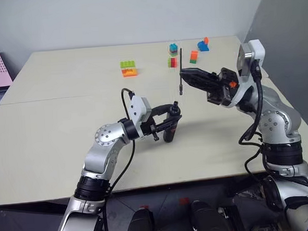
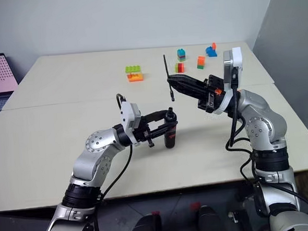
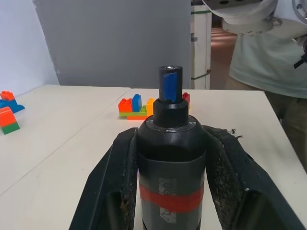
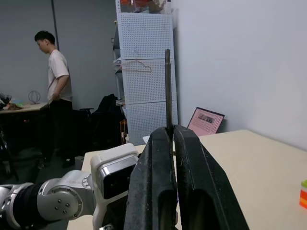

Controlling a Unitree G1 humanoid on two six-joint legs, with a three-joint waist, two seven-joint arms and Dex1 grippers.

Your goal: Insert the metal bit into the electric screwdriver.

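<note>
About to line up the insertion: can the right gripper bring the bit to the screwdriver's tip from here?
Probably yes. The right gripper holds the metal bit above the electric screwdriver, with only open air between them.

Both arms: silver-grey metal housings, round joint caps ringed with small screws, black ribbed collars near shoulders. Loose black cables loop along each forearm. White box-shaped camera modules on wrists. Left gripper (image 1: 167, 121) and right gripper (image 1: 189, 77): two matte black, textured fingers each. Orange fitting behind right fingers.
</note>
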